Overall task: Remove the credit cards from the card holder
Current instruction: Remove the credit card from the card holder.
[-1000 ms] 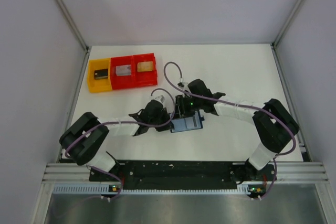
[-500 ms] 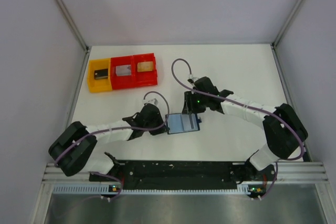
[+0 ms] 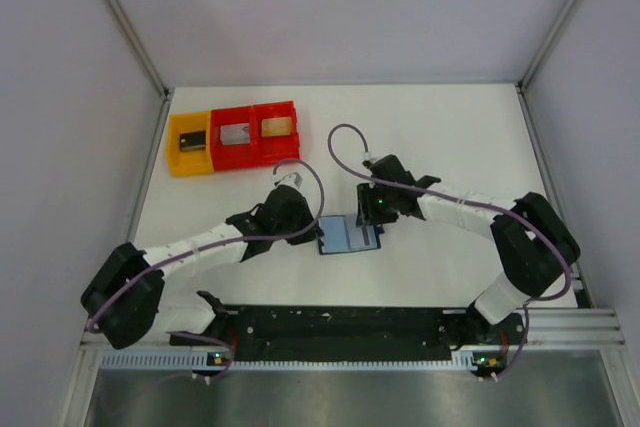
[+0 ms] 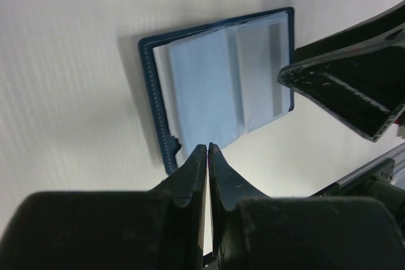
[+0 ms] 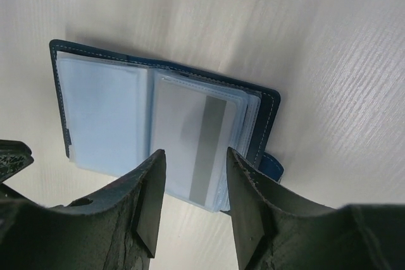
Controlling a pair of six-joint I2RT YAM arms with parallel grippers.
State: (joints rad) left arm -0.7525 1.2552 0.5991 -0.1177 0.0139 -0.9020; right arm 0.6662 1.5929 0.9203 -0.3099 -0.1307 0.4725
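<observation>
Card holder: the card holder (image 3: 350, 235) lies open and flat on the white table (image 3: 450, 137), near the middle of the overhead view, pale blue inner sleeves facing up.
Clasp tab: the clasp tab (image 5: 273, 167) sticks out from the holder's lower right edge in the right wrist view.
Card: a grey card (image 5: 180, 131) with a darker stripe sits inside the clear sleeve on the right-hand page.
Right gripper: the right gripper (image 5: 196, 153) hangs over that page. Its fingers are partway apart, one on either side of the card, with nothing between them.
Left gripper: the left gripper (image 4: 207, 150) is at the holder's left edge in the overhead view. Its fingertips are pressed together and grip nothing I can see. Whether they touch the holder, I cannot tell.
Bins: a yellow bin (image 3: 188, 144) and red bins (image 3: 260, 134) stand in a row at the upper left, well apart from the holder, each with a small item inside.
</observation>
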